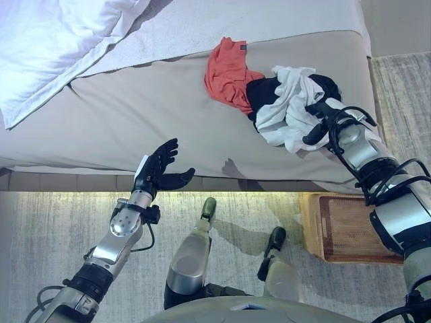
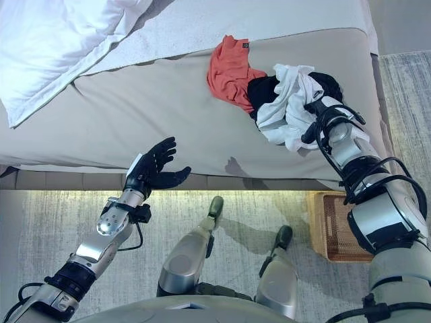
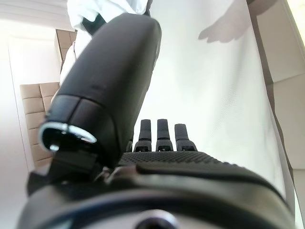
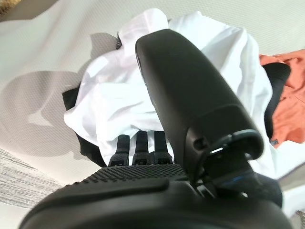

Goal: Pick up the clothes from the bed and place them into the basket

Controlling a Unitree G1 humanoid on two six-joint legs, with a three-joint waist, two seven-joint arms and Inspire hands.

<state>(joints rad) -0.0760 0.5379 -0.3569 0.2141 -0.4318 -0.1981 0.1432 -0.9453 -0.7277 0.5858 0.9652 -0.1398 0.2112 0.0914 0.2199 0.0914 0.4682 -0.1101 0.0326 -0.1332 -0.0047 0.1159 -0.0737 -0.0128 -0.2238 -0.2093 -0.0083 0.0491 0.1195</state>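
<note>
Your right hand is pressing into the white garment atop the clothes pile on the bed; whether it's gripping, you cannot tell. The basket is waiting on the floor beside the bed, while your left hand is hovering open, well apart.

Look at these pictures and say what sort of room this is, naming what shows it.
Most likely a bedroom: a bed with a white pillow, a pile of clothes on it, and a wicker basket on the carpet beside it.
</note>
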